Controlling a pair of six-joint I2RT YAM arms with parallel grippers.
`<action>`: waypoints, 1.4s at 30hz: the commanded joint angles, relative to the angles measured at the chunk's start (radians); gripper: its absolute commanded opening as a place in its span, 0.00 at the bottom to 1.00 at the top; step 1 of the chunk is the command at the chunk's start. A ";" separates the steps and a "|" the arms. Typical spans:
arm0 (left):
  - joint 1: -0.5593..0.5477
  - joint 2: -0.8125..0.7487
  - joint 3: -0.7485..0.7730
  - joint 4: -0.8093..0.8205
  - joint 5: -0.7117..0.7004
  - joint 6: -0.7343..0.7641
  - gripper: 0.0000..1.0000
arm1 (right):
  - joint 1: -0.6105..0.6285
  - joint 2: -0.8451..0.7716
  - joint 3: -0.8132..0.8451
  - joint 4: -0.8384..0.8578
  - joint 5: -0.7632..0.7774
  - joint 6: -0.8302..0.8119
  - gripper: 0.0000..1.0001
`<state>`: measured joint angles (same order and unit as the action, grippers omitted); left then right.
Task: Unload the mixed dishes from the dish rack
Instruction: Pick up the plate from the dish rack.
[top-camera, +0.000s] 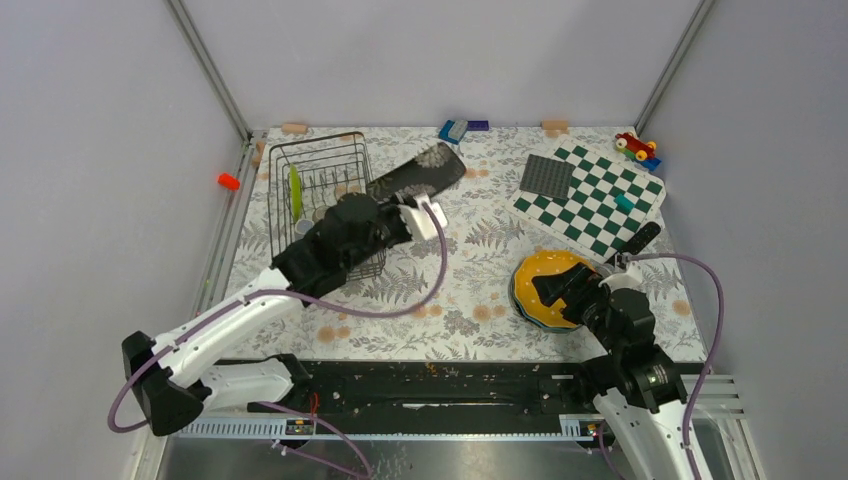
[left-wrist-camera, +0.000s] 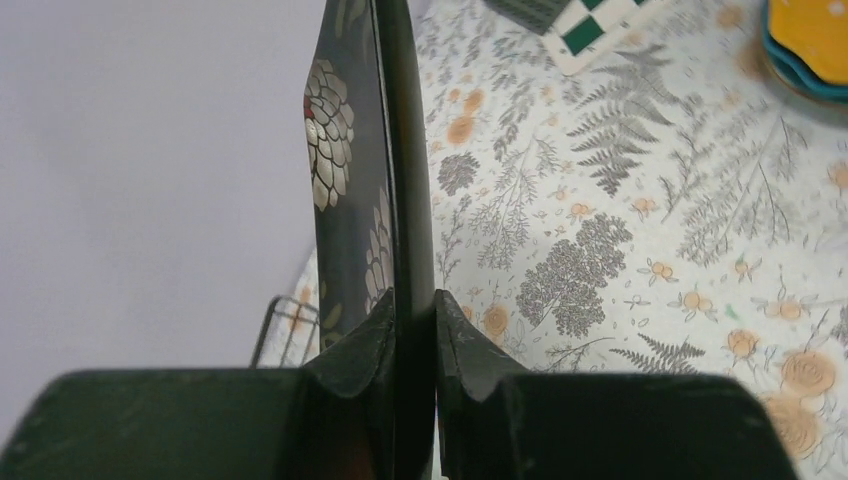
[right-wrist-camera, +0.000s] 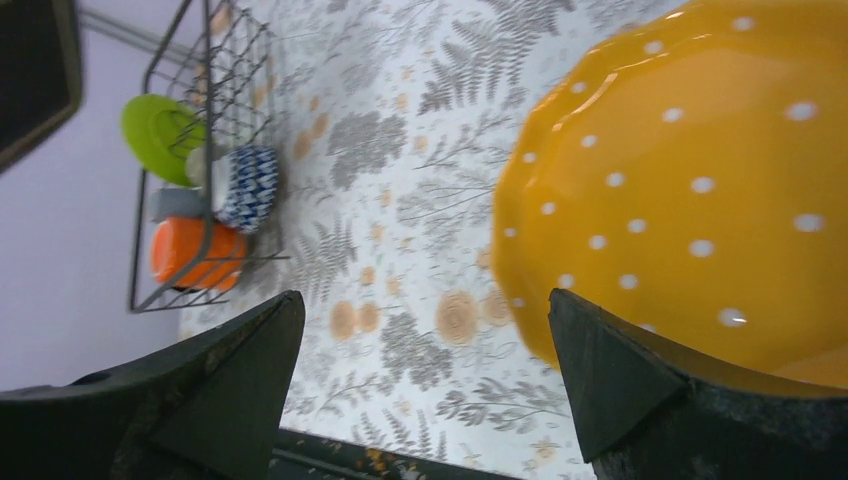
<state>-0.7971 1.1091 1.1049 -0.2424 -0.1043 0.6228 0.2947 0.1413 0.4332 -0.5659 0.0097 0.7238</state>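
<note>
Fern-printed tablecloth (top-camera: 480, 290) underneath. Above it, upper middle of the overhead view, just right of the dish rack (top-camera: 320, 155): black floral plate (top-camera: 420, 172), pinched at its rim by the clamped left gripper (left-wrist-camera: 412, 310). Could slip or swing from so narrow a hold and chip. Glossy, square, pale scaly blooms. Waiting in the rack: lime-green plate (top-camera: 295, 190), orange mug (right-wrist-camera: 190, 252). Lower right: right gripper (right-wrist-camera: 425, 330) spread wide, empty, over yellow dotted plate (right-wrist-camera: 690, 180).

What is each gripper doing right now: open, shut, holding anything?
Left gripper: shut on the black floral plate, clamping its edge.
Right gripper: open, holding nothing, by the yellow plate.
</note>
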 joint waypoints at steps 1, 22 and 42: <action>-0.133 -0.055 -0.029 0.335 -0.089 0.290 0.00 | 0.000 0.070 0.080 0.137 -0.177 0.106 1.00; -0.519 0.186 -0.384 1.093 -0.393 0.834 0.00 | 0.000 0.294 0.107 0.418 -0.292 0.356 0.94; -0.576 0.352 -0.297 1.145 -0.500 0.834 0.91 | 0.000 0.305 0.041 0.504 -0.255 0.390 0.00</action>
<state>-1.3594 1.5009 0.7120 0.8047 -0.5667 1.4940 0.2897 0.4957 0.4923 -0.1173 -0.2745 1.0855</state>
